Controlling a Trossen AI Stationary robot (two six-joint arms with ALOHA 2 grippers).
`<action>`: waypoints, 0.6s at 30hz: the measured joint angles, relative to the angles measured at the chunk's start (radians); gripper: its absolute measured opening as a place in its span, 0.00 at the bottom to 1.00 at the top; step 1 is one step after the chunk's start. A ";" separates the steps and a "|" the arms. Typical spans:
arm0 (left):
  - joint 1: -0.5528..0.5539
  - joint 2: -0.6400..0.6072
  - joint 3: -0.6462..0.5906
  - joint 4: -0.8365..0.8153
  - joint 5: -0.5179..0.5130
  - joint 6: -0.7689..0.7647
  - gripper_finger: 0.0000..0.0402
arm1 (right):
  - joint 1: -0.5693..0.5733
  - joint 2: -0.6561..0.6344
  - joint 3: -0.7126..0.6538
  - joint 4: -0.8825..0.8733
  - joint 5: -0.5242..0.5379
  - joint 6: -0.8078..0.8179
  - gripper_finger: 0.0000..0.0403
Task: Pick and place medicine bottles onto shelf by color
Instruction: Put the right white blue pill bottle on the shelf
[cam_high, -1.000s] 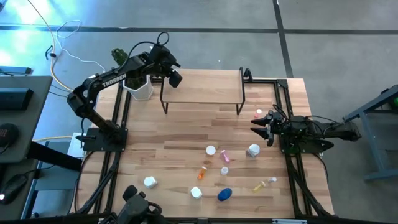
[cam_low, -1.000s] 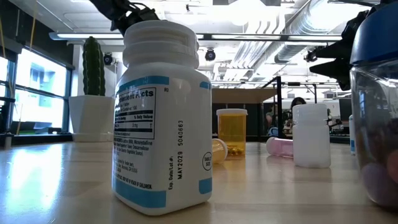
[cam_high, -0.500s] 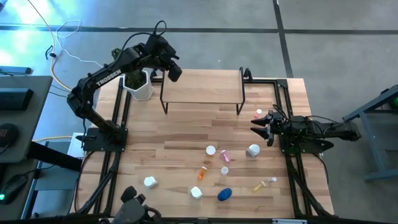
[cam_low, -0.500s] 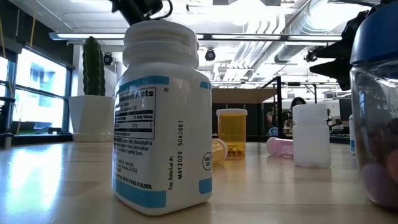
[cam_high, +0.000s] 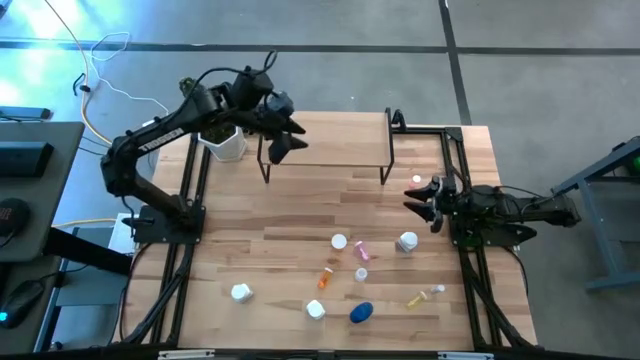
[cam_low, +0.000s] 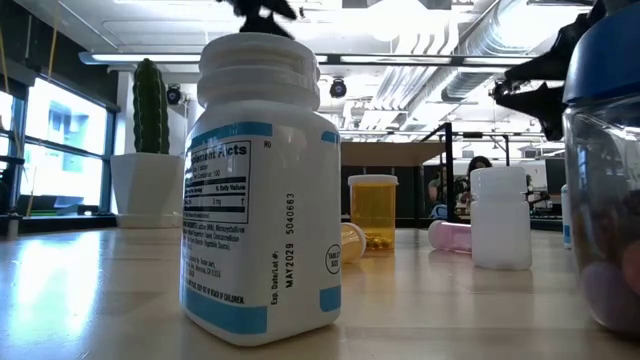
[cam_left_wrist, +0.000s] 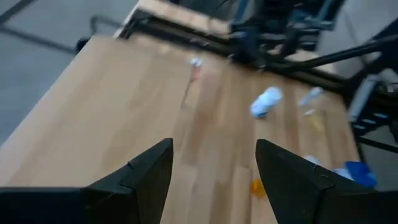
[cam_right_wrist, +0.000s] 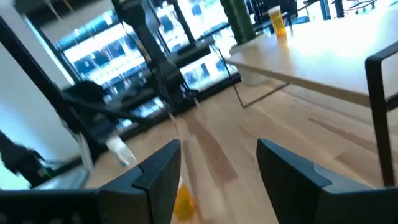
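- The medicine bottles (cam_high: 361, 272) lie scattered on the counter (cam_high: 300, 215), well ahead of the left fingers (cam_high: 283, 143) and just beside the right fingers (cam_high: 421, 201); an orange one (cam_right_wrist: 275, 20) already stands on the shelf (cam_high: 325, 140).
- Both sets of fingers are released, holding nothing.
- Risk: the left fingers, hovering at the shelf's near corner, could clip its edge while descending.
- Since a second ago, the left arm has risen from the shelf's left end; the right has barely moved.

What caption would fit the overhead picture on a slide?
Two robot arms with open grippers, left by the shelf, right beside it, medicine bottles scattered on the table.
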 joint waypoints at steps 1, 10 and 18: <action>-0.015 -0.010 0.000 0.003 0.002 0.001 0.55 | -0.001 0.000 0.000 0.007 0.018 0.008 0.50; -0.144 -0.114 0.000 -0.031 0.006 0.048 0.55 | -0.001 0.000 0.000 0.206 0.120 0.166 0.50; -0.227 -0.259 -0.167 -0.049 0.004 0.017 0.55 | -0.001 0.000 0.007 0.428 0.202 0.092 0.50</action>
